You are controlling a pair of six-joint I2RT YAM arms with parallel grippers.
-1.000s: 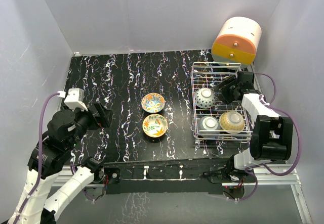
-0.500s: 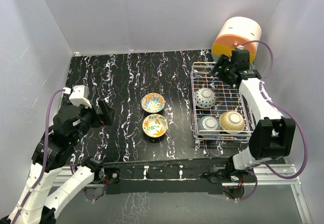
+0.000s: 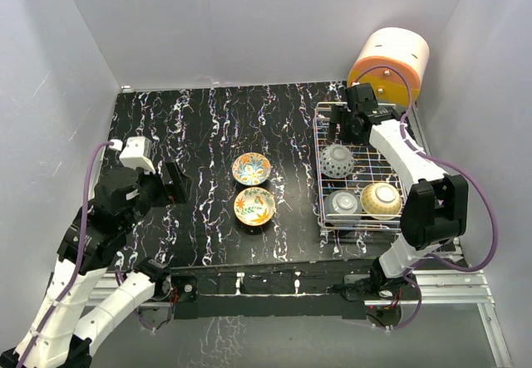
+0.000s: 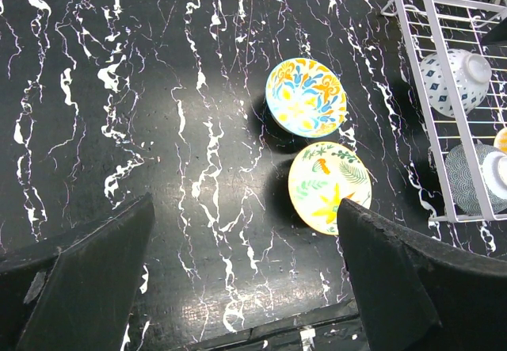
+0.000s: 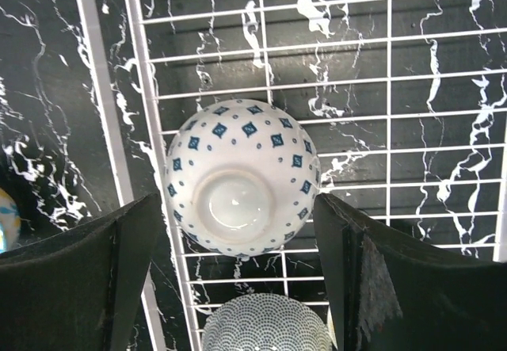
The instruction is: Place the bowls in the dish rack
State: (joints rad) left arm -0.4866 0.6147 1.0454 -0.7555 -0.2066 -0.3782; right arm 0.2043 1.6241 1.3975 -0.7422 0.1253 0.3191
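Bowls [image 3: 337, 160]: you have three upturned in the dish rack [image 3: 401, 139], two upright on the table [image 3: 183, 123] left of it | your right gripper [image 3: 342, 124] spread, empty, over the rack | left gripper [image 4: 244, 236] spread, empty.

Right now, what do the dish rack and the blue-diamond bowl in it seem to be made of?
Dish rack: thin white rods in a grid, likely coated metal wire. Blue-diamond bowl: glossy white surface with a smooth foot ring, probably glazed ceramic.
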